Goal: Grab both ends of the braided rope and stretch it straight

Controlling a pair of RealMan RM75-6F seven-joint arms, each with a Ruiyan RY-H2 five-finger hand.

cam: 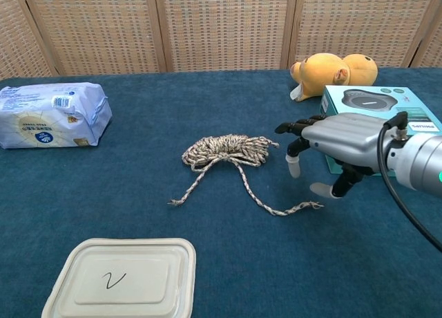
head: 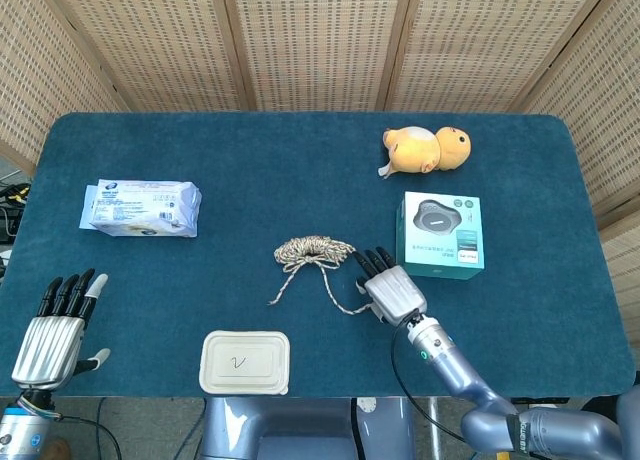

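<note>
nothing grabbed yet
our right hand (cam: 338, 148) hovers spread-fingered by the braided rope (cam: 226, 150); left hand (head: 52, 330) idle, fingers apart.
</note>
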